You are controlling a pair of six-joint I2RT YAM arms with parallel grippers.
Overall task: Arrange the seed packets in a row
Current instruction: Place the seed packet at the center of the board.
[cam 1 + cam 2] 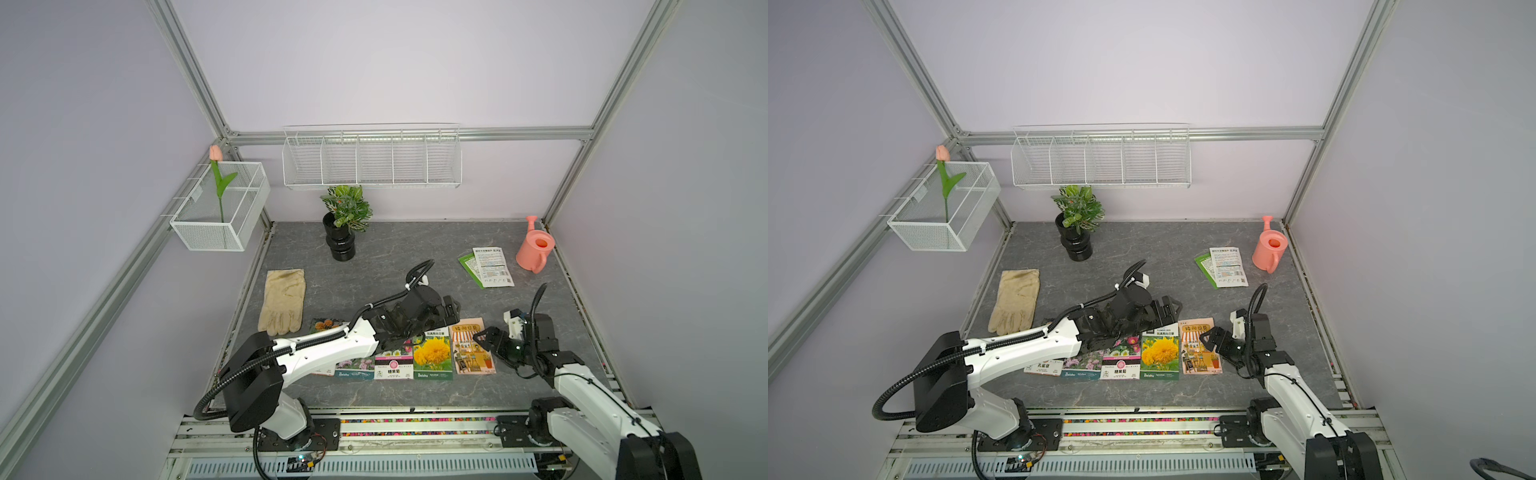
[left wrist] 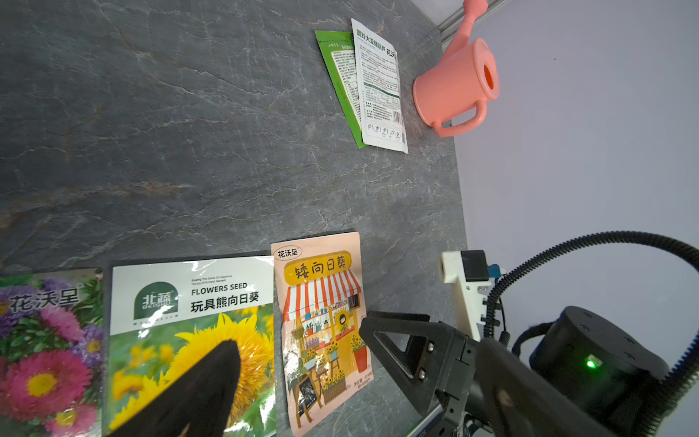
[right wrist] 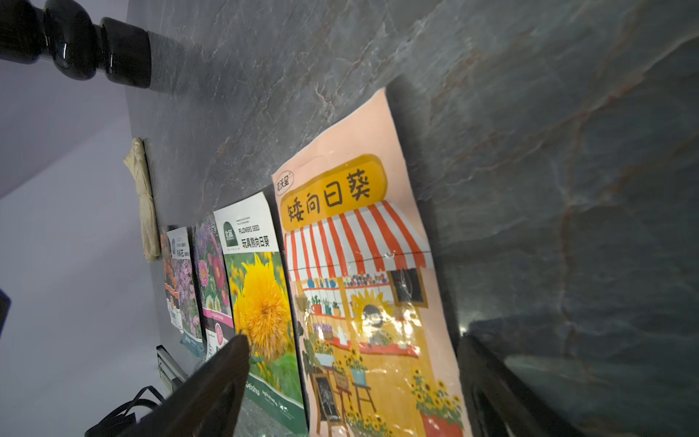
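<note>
Several seed packets lie side by side near the table's front: an orange-flower one mostly under my left arm, a mixed-flower one, a pink one, a yellow sunflower one and an orange shop one. Two more overlap at the back right, green under white. My left gripper hovers open over the far ends of the sunflower and shop packets. My right gripper stands open, low over the shop packet, holding nothing.
A beige glove lies at the left, beyond the row. A potted plant in a black vase stands at the back. A pink watering can sits in the back right corner. White wire baskets hang on the walls.
</note>
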